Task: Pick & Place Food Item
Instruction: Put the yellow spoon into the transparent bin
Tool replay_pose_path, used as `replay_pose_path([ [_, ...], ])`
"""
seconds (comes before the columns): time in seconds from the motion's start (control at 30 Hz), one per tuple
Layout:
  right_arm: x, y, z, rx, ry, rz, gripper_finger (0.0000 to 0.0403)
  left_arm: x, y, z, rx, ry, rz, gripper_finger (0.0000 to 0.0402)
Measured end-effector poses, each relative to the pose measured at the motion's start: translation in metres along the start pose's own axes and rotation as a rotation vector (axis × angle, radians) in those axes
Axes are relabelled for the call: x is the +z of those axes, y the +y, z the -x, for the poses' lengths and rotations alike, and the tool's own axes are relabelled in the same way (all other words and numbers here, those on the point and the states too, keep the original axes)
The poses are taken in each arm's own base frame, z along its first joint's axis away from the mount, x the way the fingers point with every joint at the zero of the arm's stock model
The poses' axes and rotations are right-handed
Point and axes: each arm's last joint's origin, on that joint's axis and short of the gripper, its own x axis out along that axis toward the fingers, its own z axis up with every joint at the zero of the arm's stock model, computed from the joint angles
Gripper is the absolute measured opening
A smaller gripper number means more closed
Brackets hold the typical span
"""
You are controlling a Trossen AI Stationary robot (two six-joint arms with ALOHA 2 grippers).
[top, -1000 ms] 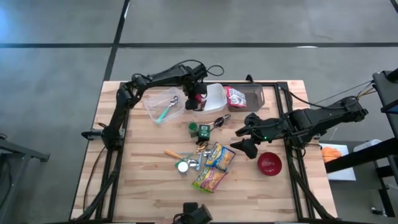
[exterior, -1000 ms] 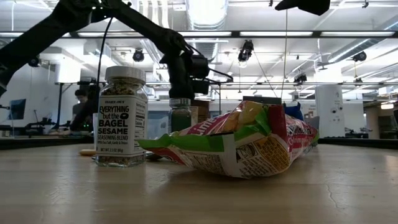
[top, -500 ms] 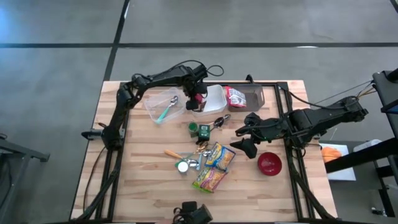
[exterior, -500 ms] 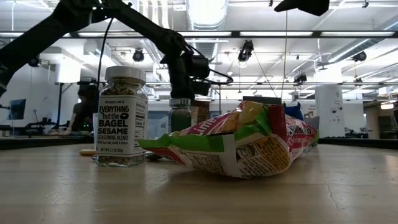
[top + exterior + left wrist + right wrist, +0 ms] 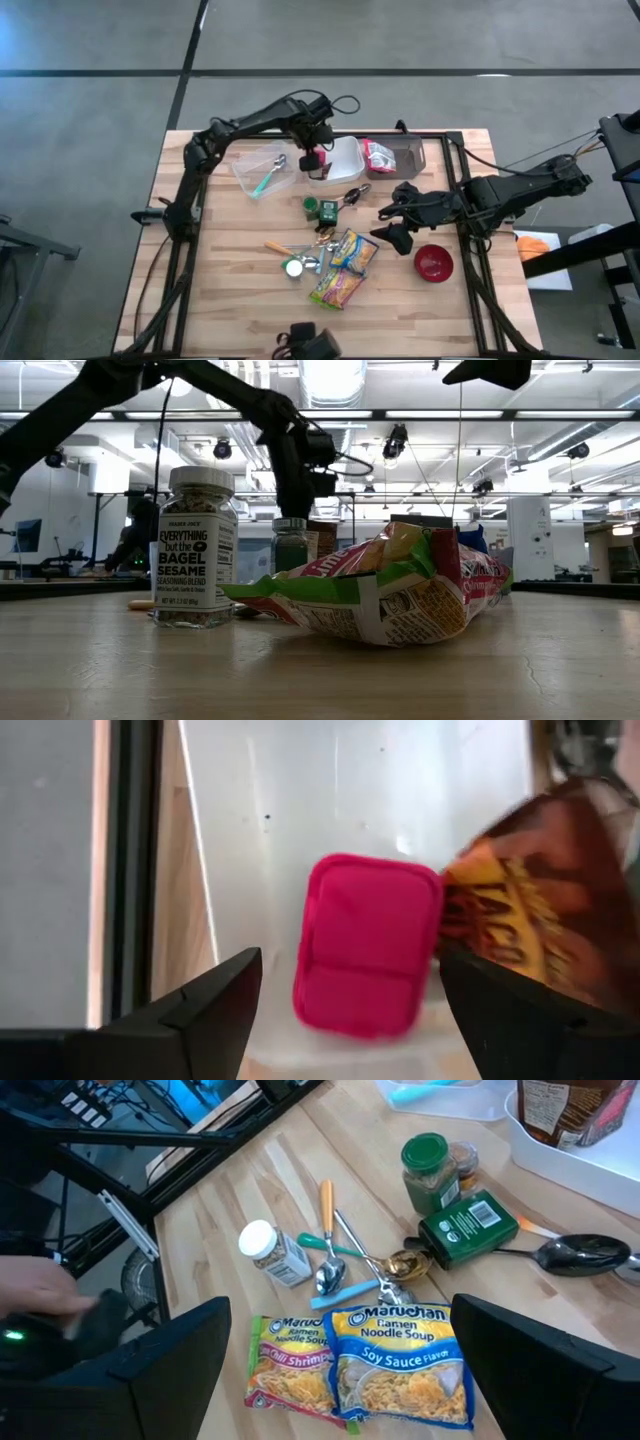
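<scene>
A pink packet [image 5: 368, 945] lies flat on the floor of the white container [image 5: 260, 820], beside a brown and orange snack bag [image 5: 515, 910]. My left gripper [image 5: 312, 152] hangs open above the container at the table's far middle, pointing down. Its fingers [image 5: 215, 1010] stand wide on either side of the packet and clear of it. In the low view the left gripper [image 5: 296, 500] is well above the table. My right gripper [image 5: 397, 233] waits open in the air right of the ramen packets [image 5: 395, 1355].
A clear tub holding a teal spoon [image 5: 262, 172] stands left of the white container [image 5: 345, 155], and a dark tray with a red bag [image 5: 385, 155] stands right of it. A green jar [image 5: 312, 206], a green box, spoons and a seasoning jar [image 5: 293, 267] crowd the middle, and a red bowl [image 5: 433, 263] sits apart on the right.
My left gripper has risen straight up from the white container. The pink packet stays lying in the container.
</scene>
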Motion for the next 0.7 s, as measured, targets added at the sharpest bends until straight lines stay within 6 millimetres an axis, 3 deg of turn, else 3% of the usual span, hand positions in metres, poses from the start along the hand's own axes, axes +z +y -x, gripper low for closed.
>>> replay_pose_path([
  [0.2,-0.001,-0.001,-0.001,-0.003,0.002,0.004,0.0375,-0.005,-0.012,0.047,-0.003,-0.022,0.026,0.0311],
  [0.43,-0.001,-0.001,-0.001,-0.003,0.001,0.018,0.0375,-0.006,-0.053,0.093,-0.024,-0.066,0.004,0.0312],
  [0.7,-0.001,-0.001,-0.001,-0.003,0.001,-0.014,0.0375,0.004,-0.108,0.112,-0.063,-0.1,0.052,0.0312],
])
